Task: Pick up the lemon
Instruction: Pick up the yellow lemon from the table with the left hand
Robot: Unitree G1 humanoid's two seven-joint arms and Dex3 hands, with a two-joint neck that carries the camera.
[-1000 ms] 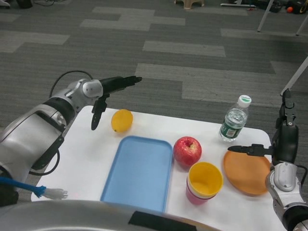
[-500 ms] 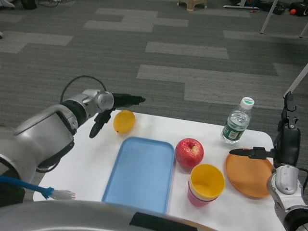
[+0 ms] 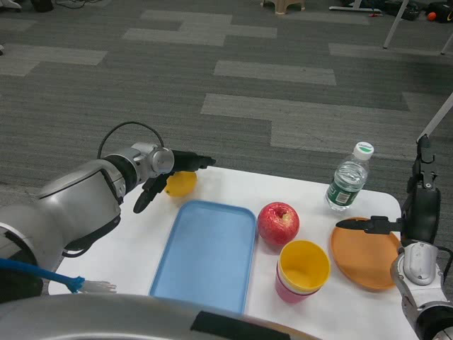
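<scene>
Glossy red apple [image 3: 277,222] beside matt blue tray [image 3: 205,255].

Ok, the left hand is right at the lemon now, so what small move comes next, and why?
Probably close the black left hand around the yellow lemon. Its fingers are spread, some reaching over the top of the fruit and one hanging beside it, and nothing is gripped yet. The lemon sits on the white table beside the blue plastic tray.
</scene>
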